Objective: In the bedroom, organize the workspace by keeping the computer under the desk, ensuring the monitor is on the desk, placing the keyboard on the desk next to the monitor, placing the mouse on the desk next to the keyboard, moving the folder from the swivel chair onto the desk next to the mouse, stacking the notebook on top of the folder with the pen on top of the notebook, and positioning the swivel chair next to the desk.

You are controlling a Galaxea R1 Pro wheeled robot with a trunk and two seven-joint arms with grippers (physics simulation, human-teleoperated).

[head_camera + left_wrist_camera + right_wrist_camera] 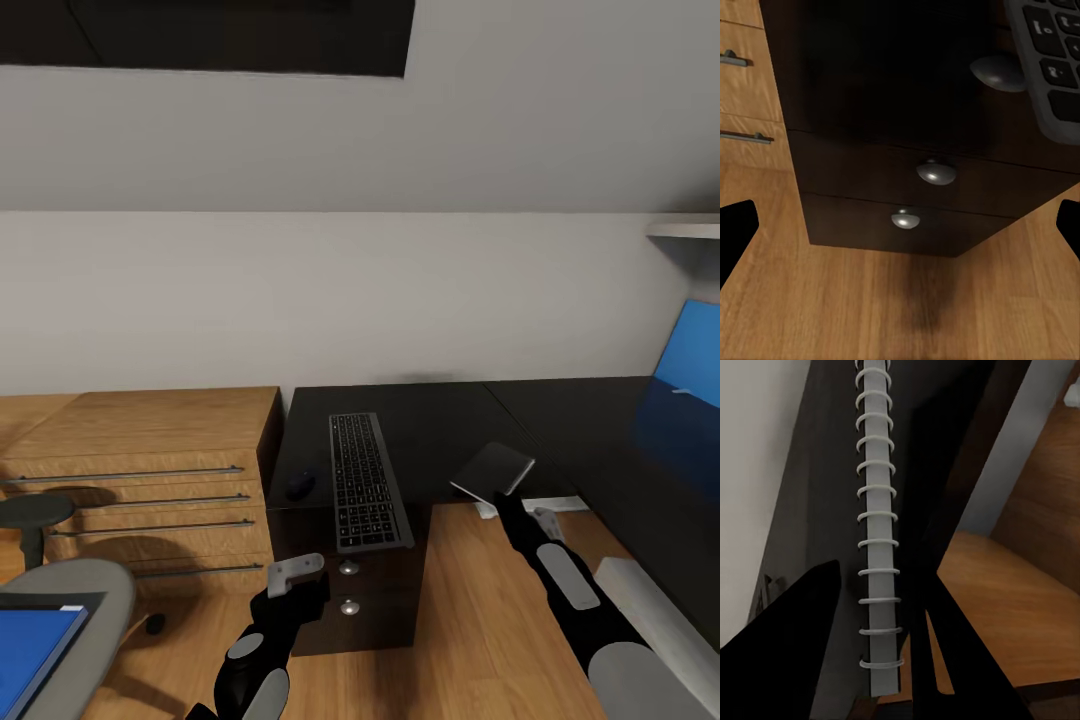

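The right gripper [505, 497] has its jaws clamped on a grey spiral-bound notebook [493, 471], held above the black counter [440, 430] edge, right of the long dark keyboard [365, 480] and small black mouse [299, 486]. The left gripper [296, 573] hangs low with jaws apart, facing the counter's dark drawers [922, 187]

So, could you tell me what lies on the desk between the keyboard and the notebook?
Nothing: in the head view, bare dark desk separates the keyboard from the notebook held by the right gripper.
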